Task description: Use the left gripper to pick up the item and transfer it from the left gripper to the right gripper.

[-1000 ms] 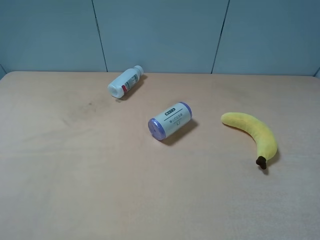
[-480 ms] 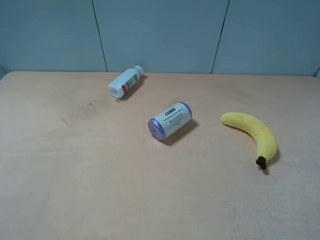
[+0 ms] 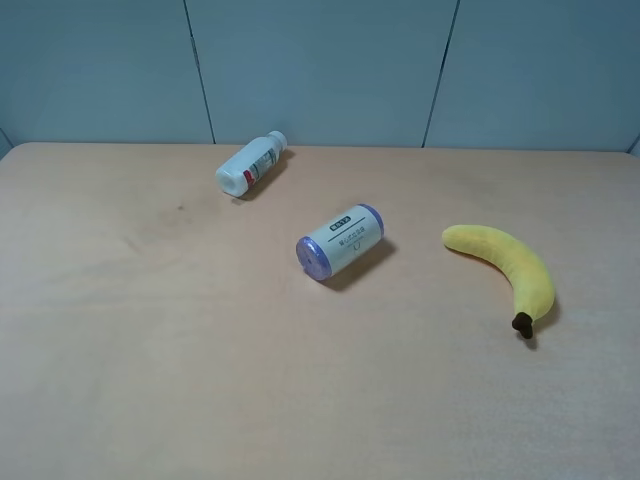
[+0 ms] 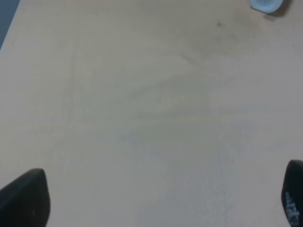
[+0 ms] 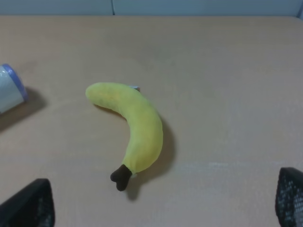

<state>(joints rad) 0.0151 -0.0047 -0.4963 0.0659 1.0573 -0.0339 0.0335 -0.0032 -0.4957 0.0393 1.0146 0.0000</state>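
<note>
The yellow banana point(image 3: 510, 268) lies flat on the table at the right, its dark stem tip toward the front. It also shows in the right wrist view point(image 5: 135, 130), ahead of my right gripper point(image 5: 165, 203), whose black fingertips point(image 5: 28, 205) stand wide apart and hold nothing. My left gripper point(image 4: 161, 198) is open too, its fingertips point(image 4: 26, 198) at the frame corners over bare table. Neither gripper nor arm shows in the exterior high view.
A cream can with purple ends point(image 3: 340, 243) lies on its side mid-table; its end shows in the right wrist view point(image 5: 10, 94). A white pill bottle point(image 3: 250, 166) lies at the back left, its base in the left wrist view point(image 4: 267, 4). A blue-grey wall stands behind the table.
</note>
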